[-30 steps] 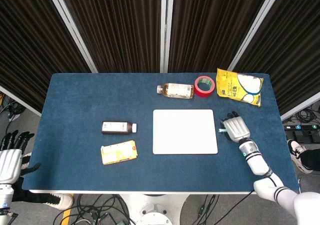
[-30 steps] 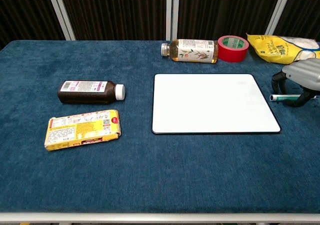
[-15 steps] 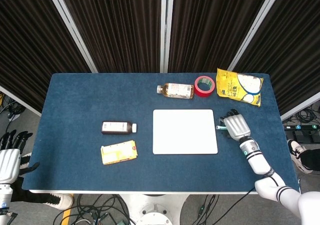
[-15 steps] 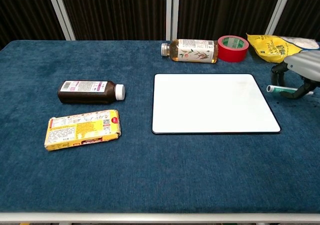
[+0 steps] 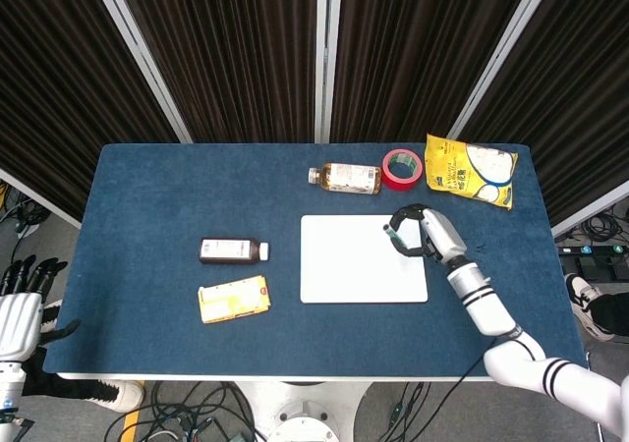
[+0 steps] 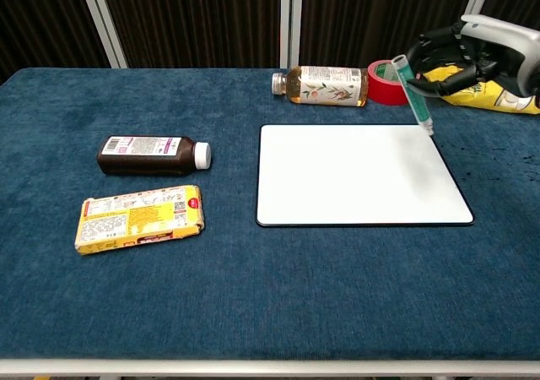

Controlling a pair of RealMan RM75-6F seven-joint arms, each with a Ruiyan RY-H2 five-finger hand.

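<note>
My right hand (image 5: 432,236) (image 6: 477,49) hovers above the right side of the white board (image 5: 364,265) (image 6: 354,181), lifted off the blue table (image 5: 147,206). It grips a teal-green pen (image 5: 393,232) (image 6: 413,95) that slants downward, its pale tip just over the board's far right corner. My left hand (image 5: 18,314) hangs off the table's near left corner with its fingers spread and nothing in it; the chest view does not show it.
A brown bottle (image 5: 233,250) (image 6: 152,154) and a yellow packet (image 5: 233,299) (image 6: 139,218) lie left of the board. Behind it are a tea bottle (image 5: 346,178) (image 6: 321,85), red tape (image 5: 401,169) (image 6: 392,80) and a yellow bag (image 5: 470,170) (image 6: 472,89).
My right hand has lifted the pen off the table right of the board and carried it up and leftward over the board's right edge. The left hand has stayed put.
</note>
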